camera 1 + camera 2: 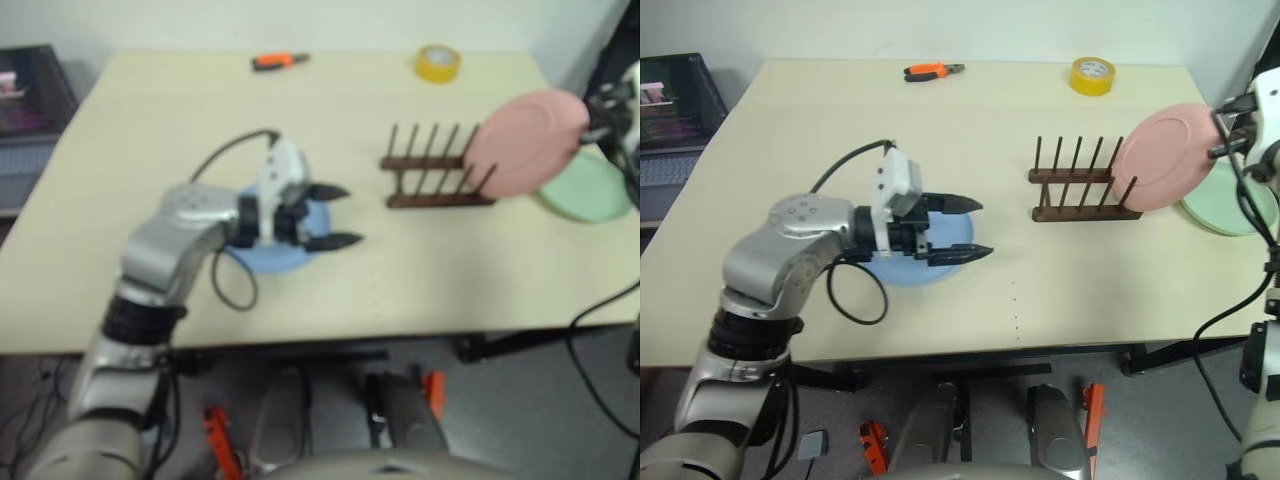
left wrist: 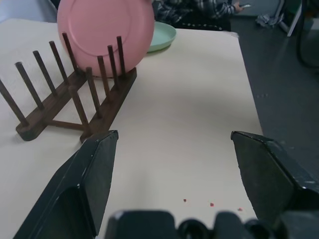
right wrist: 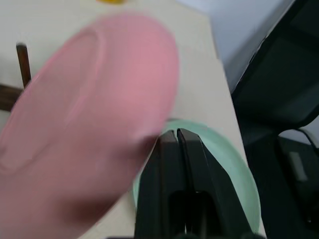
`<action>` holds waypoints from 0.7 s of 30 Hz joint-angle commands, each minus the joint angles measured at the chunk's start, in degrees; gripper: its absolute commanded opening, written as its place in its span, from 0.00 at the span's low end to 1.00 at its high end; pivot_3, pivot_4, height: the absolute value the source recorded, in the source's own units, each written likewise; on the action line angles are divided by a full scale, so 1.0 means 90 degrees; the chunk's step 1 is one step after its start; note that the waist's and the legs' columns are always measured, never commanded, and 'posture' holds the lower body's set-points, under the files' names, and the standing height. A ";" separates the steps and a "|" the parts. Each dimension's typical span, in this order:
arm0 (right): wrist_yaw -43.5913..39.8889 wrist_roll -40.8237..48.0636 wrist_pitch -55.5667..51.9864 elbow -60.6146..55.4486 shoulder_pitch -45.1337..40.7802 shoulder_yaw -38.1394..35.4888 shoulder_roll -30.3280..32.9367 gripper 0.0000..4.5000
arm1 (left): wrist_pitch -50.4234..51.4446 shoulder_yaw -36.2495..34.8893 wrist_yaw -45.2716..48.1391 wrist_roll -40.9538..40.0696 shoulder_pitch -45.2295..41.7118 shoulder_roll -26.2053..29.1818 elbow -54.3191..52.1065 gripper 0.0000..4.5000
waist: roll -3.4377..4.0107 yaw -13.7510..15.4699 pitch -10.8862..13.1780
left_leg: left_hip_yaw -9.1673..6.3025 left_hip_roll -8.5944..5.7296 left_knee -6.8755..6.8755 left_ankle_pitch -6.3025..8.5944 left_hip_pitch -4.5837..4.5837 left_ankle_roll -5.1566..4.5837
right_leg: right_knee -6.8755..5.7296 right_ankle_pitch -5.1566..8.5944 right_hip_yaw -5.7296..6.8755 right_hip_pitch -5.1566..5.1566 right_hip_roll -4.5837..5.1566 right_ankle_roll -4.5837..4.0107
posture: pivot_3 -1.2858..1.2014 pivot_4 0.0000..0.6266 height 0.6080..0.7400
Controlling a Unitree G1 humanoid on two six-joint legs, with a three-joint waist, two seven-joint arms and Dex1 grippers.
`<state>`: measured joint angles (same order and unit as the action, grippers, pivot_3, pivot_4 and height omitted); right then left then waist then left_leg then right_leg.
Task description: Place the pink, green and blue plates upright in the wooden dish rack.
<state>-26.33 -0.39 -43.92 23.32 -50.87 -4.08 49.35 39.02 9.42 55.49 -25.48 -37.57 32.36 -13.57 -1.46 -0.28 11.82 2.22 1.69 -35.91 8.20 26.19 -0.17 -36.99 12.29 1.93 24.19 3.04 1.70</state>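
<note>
The pink plate (image 1: 1165,158) stands tilted on edge at the right end of the wooden dish rack (image 1: 1080,190), its lower rim by the last pegs. The green plate (image 1: 1215,212) lies flat on the table just right of it. The blue plate (image 1: 910,272) lies flat at centre-left, partly hidden under my left gripper (image 1: 985,228), which hovers over it, open and empty, pointing toward the rack. My right gripper (image 3: 175,133) is shut with nothing between its fingers, close by the pink plate's right rim and above the green plate. I cannot tell whether it touches the pink plate.
A yellow tape roll (image 1: 1092,73) and orange-handled pliers (image 1: 933,71) lie near the table's far edge. An open laptop (image 1: 675,95) stands off the table's left side. A black cable (image 1: 855,300) loops from my left arm onto the table. Bare tabletop (image 1: 1040,290) lies before the rack.
</note>
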 commanded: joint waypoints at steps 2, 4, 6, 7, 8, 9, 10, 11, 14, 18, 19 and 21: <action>0.0355 -0.0324 0.0206 0.0094 -0.0155 -0.0001 0.0124 0.01 | 0.0052 -0.0038 -0.0126 0.0013 0.0059 0.0072 -0.0347 0.89 | 0.0000 0.0003 0.0000 | 0.0000 0.0000 0.0002 0.0000 0.0000 0.0000 | 0.0001 0.0002 0.0003 0.0000 -0.0002 -0.0002 | 0.52 0.24 1.00; 0.0324 -0.0304 0.0173 0.0094 -0.0134 -0.0018 0.0118 0.01 | 0.0070 -0.0050 -0.0140 0.0014 0.0110 0.0116 -0.0375 0.89 | 0.0000 0.0004 0.0000 | 0.0001 -0.0001 0.0003 0.0000 0.0000 0.0000 | 0.0001 0.0002 0.0002 0.0000 -0.0002 -0.0002 | 0.52 0.24 1.00; 0.0272 -0.0251 0.0119 0.0060 -0.0121 -0.0049 0.0084 0.01 | 0.0066 -0.0051 -0.0140 0.0009 0.0148 0.0152 -0.0399 0.89 | 0.0000 0.0003 0.0000 | 0.0001 -0.0001 0.0003 0.0000 0.0000 0.0000 | 0.0001 0.0002 0.0001 0.0000 -0.0002 -0.0002 | 0.52 0.24 1.00; 0.0244 -0.0228 0.0104 0.0047 -0.0121 -0.0058 0.0063 0.01 | 0.0059 -0.0049 -0.0135 0.0007 0.0156 0.0165 -0.0400 0.89 | 0.0000 0.0003 0.0000 | 0.0001 0.0000 0.0003 0.0000 0.0000 0.0000 | 0.0001 0.0001 0.0001 0.0000 -0.0002 -0.0002 | 0.52 0.24 1.00; 0.0208 -0.0192 0.0114 0.0028 -0.0119 -0.0073 0.0033 0.01 | 0.0053 -0.0048 -0.0132 0.0005 0.0158 0.0175 -0.0395 0.89 | 0.0000 0.0003 0.0000 | 0.0000 0.0000 0.0002 0.0000 0.0000 0.0000 | 0.0001 0.0002 0.0002 0.0000 -0.0002 -0.0002 | 0.52 0.24 1.00; 0.0177 -0.0157 0.0117 0.0005 -0.0122 -0.0085 -0.0002 0.01 | 0.0049 -0.0047 -0.0132 0.0006 0.0155 0.0182 -0.0385 0.89 | 0.0000 0.0003 0.0000 | 0.0000 0.0000 0.0001 0.0000 0.0000 0.0000 | 0.0001 0.0001 0.0002 -0.0001 -0.0002 -0.0002 | 0.52 0.24 1.00; 0.0118 -0.0114 0.0110 -0.0058 -0.0123 -0.0083 -0.0047 0.01 | 0.0038 -0.0042 -0.0130 0.0014 0.0145 0.0186 -0.0362 0.89 | 0.0000 0.0003 0.0000 | -0.0001 0.0000 0.0000 0.0000 0.0000 0.0000 | 0.0000 0.0001 0.0002 -0.0001 -0.0002 -0.0002 | 0.52 0.24 1.00; 0.0076 -0.0091 0.0103 -0.0102 -0.0124 -0.0082 -0.0077 0.01 | 0.0031 -0.0039 -0.0129 0.0020 0.0138 0.0189 -0.0346 0.89 | 0.0000 0.0000 0.0000 | 0.0000 0.0000 0.0000 0.0000 0.0000 0.0000 | 0.0001 0.0001 0.0002 -0.0001 -0.0002 -0.0002 | 0.52 0.24 1.00; -0.0096 0.0330 -0.0115 -0.0433 -0.0210 -0.0346 -0.0326 0.01 | -0.0007 -0.0013 -0.0125 0.0059 0.0097 0.0170 -0.0273 0.89 | 0.0000 -0.0007 0.0000 | -0.0001 0.0000 0.0000 0.0000 -0.0001 0.0000 | -0.0001 0.0000 0.0001 -0.0001 -0.0003 -0.0001 | 0.52 0.24 1.00; -0.0175 0.0640 -0.0274 -0.0785 -0.0299 -0.0539 -0.0504 0.01 | -0.0031 0.0030 -0.0146 0.0113 0.0082 0.0118 -0.0243 0.89 | 0.0000 0.0002 0.0000 | -0.0004 0.0001 0.0002 0.0000 -0.0001 0.0000 | -0.0002 0.0001 0.0005 -0.0001 -0.0007 -0.0001 | 0.52 0.24 1.00; -0.0194 0.0702 -0.0313 -0.0880 -0.0304 -0.0549 -0.0518 0.01 | -0.0031 0.0033 -0.0146 0.0119 0.0090 0.0110 -0.0256 0.89 | 0.0000 0.0008 0.0000 | -0.0004 0.0001 0.0002 0.0000 0.0000 0.0000 | -0.0002 0.0001 0.0004 -0.0001 -0.0007 -0.0002 | 0.52 0.24 1.00; -0.0242 0.0779 -0.0338 -0.1032 -0.0297 -0.0536 -0.0490 0.01 | -0.0022 0.0040 -0.0152 0.0126 0.0093 0.0093 -0.0274 0.89 | 0.0000 0.0011 0.0000 | -0.0004 0.0003 0.0002 0.0000 0.0000 0.0000 | 0.0000 0.0001 0.0004 -0.0001 -0.0006 -0.0002 | 0.52 0.24 1.00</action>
<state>-28.16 5.85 -46.92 17.19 -51.88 -7.00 44.13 39.59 9.60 54.35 -24.47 -35.94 33.48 -14.99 -1.46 -0.18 11.82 2.19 1.71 -35.89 8.20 26.20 -0.17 -36.98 12.30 1.96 24.18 3.01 1.68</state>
